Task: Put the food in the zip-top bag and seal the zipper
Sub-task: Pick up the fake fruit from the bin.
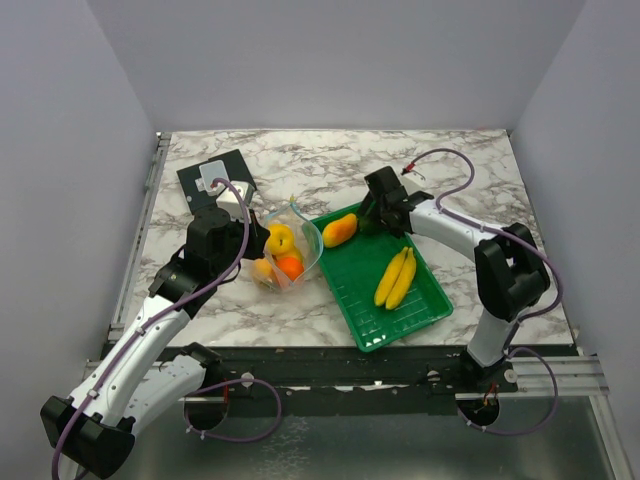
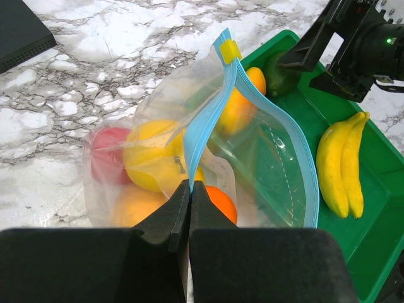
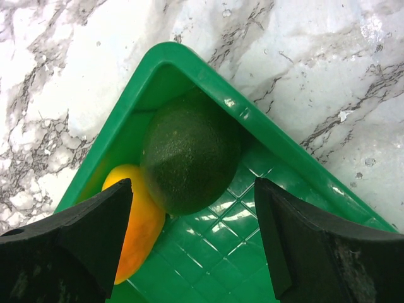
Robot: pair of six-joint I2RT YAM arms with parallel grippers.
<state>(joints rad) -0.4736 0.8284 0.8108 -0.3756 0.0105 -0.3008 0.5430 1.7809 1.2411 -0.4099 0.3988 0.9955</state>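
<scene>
The clear zip-top bag [image 1: 292,252] stands open on the marble beside the tray. It holds a red apple [image 2: 104,154], a yellow fruit [image 2: 148,158], an orange [image 2: 222,203] and a yellow-orange piece [image 2: 129,207]. My left gripper [image 2: 190,187] is shut on the light blue zipper strip [image 2: 205,120] midway along the left side of the mouth; a yellow slider [image 2: 230,50] sits at the far end. My right gripper [image 3: 192,221] is open above the tray's far corner, its fingers either side of a dark green fruit [image 3: 186,158] beside a yellow-orange fruit [image 3: 136,221]. Bananas [image 1: 395,278] lie in the tray.
The green slatted tray [image 1: 425,310] sits right of the bag, its left corner touching it. A black box [image 1: 215,180] with a white piece on top lies at the back left, behind my left arm. Grey walls enclose the marble table.
</scene>
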